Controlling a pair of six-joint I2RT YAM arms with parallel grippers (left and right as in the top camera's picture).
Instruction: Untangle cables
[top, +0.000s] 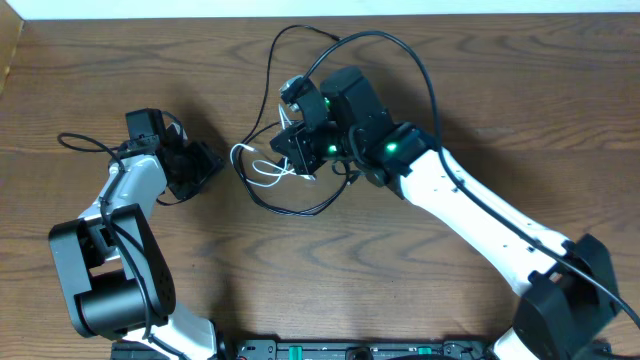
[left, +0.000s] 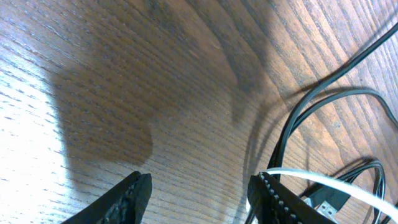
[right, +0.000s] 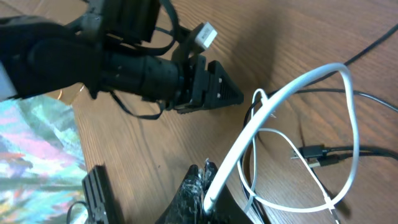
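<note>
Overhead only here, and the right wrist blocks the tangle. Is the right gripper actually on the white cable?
Observer: Looks like it. In the right wrist view the right gripper appears shut on the white cable, which rises from its fingertips in a loop.
Operator: Left gripper holding anything?
Observer: No. The left wrist view shows the left gripper open, with only bare table between its fingers.
Operator: Any black plug close by?
Observer: Yes. A black plug lies on the table, seen through the white loop in the right wrist view.
</note>
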